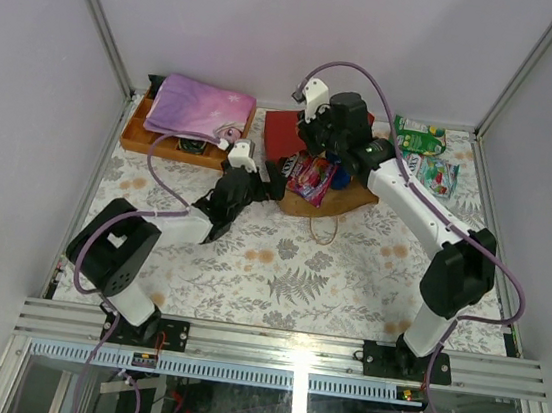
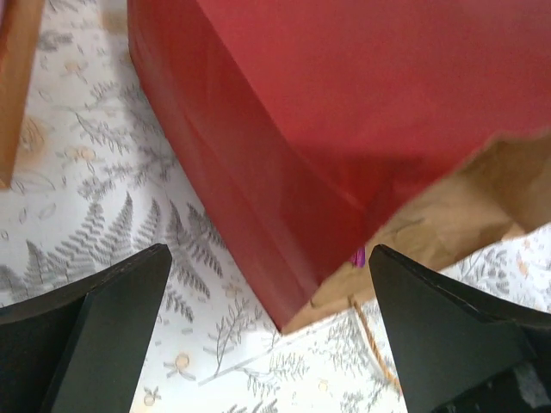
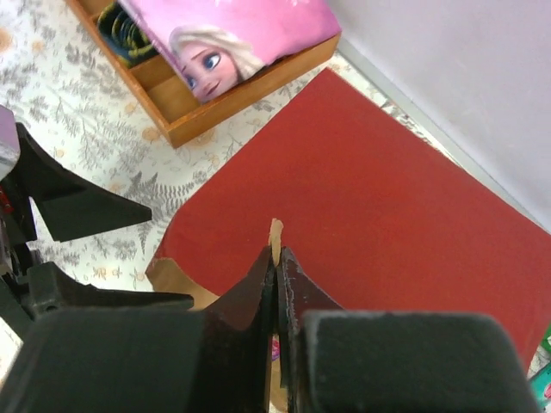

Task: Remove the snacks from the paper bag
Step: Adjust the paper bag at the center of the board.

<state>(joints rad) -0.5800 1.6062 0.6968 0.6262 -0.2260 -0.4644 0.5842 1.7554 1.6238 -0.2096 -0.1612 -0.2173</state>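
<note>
Overhead and wrist views of a two-arm robot partway through emptying a red paper bag (image 1: 283, 132), which lies on its side near the back of a table (image 1: 288, 269) covered in a fern-and-flower print.

Some of the job looks done. A green snack packet (image 1: 421, 137) and a second green packet (image 1: 439, 174) lie flat on the table to the right of the bag, well clear of it. More remains. A glossy pink-red packet (image 1: 310, 177) sits in the bag's open mouth, on the brown kraft lining. Just beside it is a blue packet (image 1: 347, 165), mostly hidden under the right arm; it may be a larger crisp bag, but too little shows to be sure.

The right gripper (image 3: 277, 258) has its black fingers pressed together on a thin tab of the bag's brown paper rim, holding the mouth up. The left gripper (image 2: 267, 258) is spread wide with nothing in it, its two fingers either side of the bag's near corner, low over the table.

The bag's outside is smooth, matt red paper with sharp folded edges; the inside is creased brown. A thin cord handle (image 1: 325, 231) loops onto the table in front of the mouth. At the back left, an orange wooden tray (image 1: 142, 135) holds a soft, folded pink-purple cloth (image 1: 203, 107) printed with a cartoon face.
</note>
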